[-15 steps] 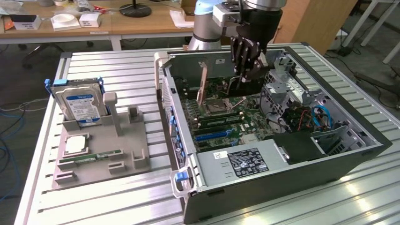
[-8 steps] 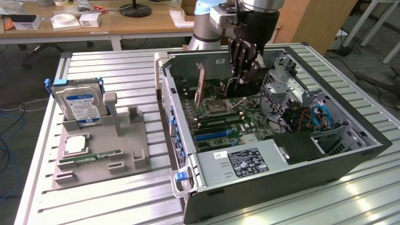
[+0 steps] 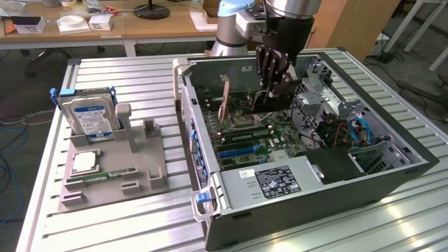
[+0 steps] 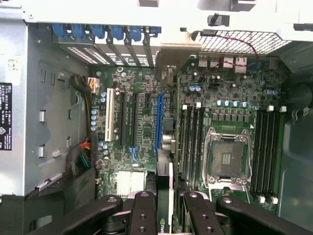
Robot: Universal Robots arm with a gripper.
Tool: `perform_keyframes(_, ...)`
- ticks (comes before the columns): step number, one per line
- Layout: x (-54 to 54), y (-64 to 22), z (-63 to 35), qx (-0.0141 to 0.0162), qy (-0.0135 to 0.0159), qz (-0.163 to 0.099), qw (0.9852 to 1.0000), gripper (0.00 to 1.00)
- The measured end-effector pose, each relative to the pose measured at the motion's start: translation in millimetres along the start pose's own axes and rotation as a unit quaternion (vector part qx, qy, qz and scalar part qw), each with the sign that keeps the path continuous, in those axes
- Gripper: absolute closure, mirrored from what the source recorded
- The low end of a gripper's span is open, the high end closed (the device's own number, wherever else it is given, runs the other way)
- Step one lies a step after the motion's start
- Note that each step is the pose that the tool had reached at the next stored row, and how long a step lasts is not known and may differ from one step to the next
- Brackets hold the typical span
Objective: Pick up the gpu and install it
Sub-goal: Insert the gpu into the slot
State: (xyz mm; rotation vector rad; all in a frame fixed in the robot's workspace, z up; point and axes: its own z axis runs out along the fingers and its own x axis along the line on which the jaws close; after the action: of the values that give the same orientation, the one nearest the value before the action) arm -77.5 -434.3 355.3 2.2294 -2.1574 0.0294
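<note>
The gpu is seen edge-on as a thin dark card between my black fingers, and its silvery bracket reaches toward the case's rear wall. My gripper is shut on the card. It hangs over the motherboard, just beside the long blue slot and clear of the memory slots. In the exterior view my gripper reaches down into the open computer case near its far end, above the green board.
A grey tray at the exterior view's left holds a blue-labelled hard drive, a chip and a green memory stick. Inside the case are the power supply, drive cage, blue cables and bare processor socket.
</note>
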Motion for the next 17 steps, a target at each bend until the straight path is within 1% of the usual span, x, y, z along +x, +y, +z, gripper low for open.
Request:
perform_keyframes(4,0.1,2.4,1.8,0.0002,0.0001,0.0,1.0,0.74)
perform_keyframes(5,0.1,3.1,2.1,0.001,0.0001,0.0,1.0,0.74)
perform_keyframes(6,0.0,3.8,2.6,0.0024,0.0002,0.0,1.0,0.74)
perform_keyframes(9,-0.1,6.4,4.8,0.0101,0.0004,0.0,0.9999,0.74)
perform_keyframes(10,-0.2,7.2,5.6,0.0121,0.0004,0.0,0.9999,0.74)
perform_keyframes(14,-0.5,10.3,11.0,0.0163,0.0005,0.001,0.9999,0.74)
perform_keyframes(17,-0.7,11.9,14.3,0.0173,0.0006,0.003,0.9998,0.74)
